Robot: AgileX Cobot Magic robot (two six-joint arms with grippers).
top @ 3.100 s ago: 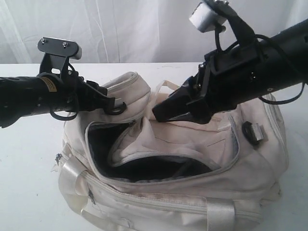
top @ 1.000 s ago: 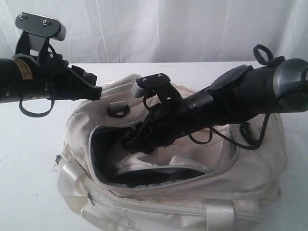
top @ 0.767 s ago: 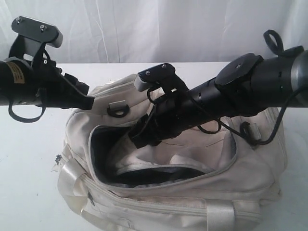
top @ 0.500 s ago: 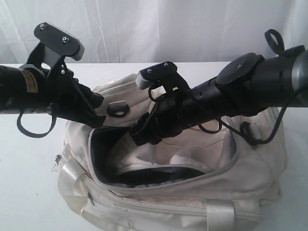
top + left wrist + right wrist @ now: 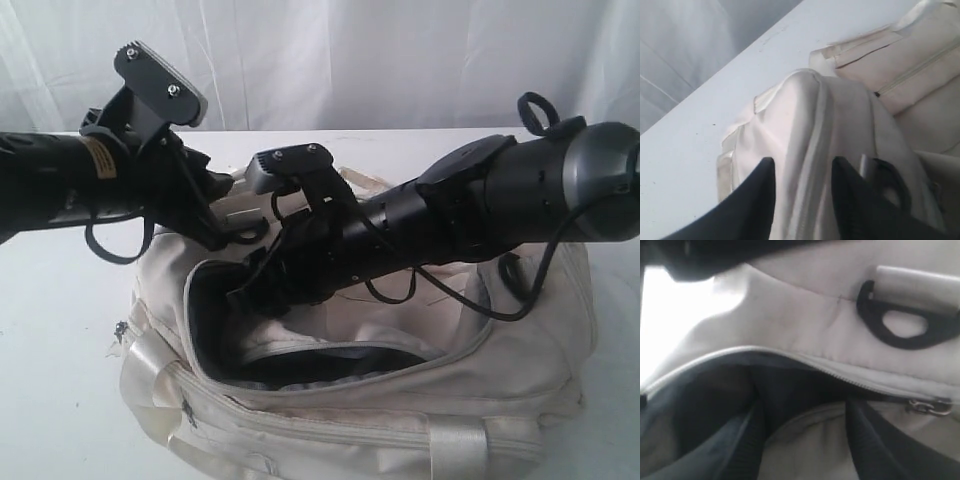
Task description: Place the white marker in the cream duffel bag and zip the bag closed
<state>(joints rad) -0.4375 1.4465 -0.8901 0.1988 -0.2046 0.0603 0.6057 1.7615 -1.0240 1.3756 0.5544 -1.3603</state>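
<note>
The cream duffel bag (image 5: 520, 350) lies on the table with its top zipper open and the dark lining showing. My right gripper (image 5: 242, 297) reaches across into the left end of the opening. In the right wrist view its fingers (image 5: 752, 440) stand open over a cream inner flap, below the zipper pull (image 5: 927, 407). My left gripper (image 5: 222, 238) hovers at the bag's far left rim, beside a black D-ring (image 5: 247, 233). It is open, and a ridge of the bag's fabric (image 5: 815, 130) lies beyond its fingertips (image 5: 767, 170). The white marker is out of view.
The bag rests on a white table (image 5: 60, 350) in front of a white curtain (image 5: 350, 60). A shiny webbing handle (image 5: 150, 360) hangs off the bag's near left corner. The right arm's cables loop over the bag's top.
The left arm has turned but stayed at the bag's far left rim. The right gripper came down and pushed further left into the opening. The left jaws kept their spread; the right jaws closed a little.
</note>
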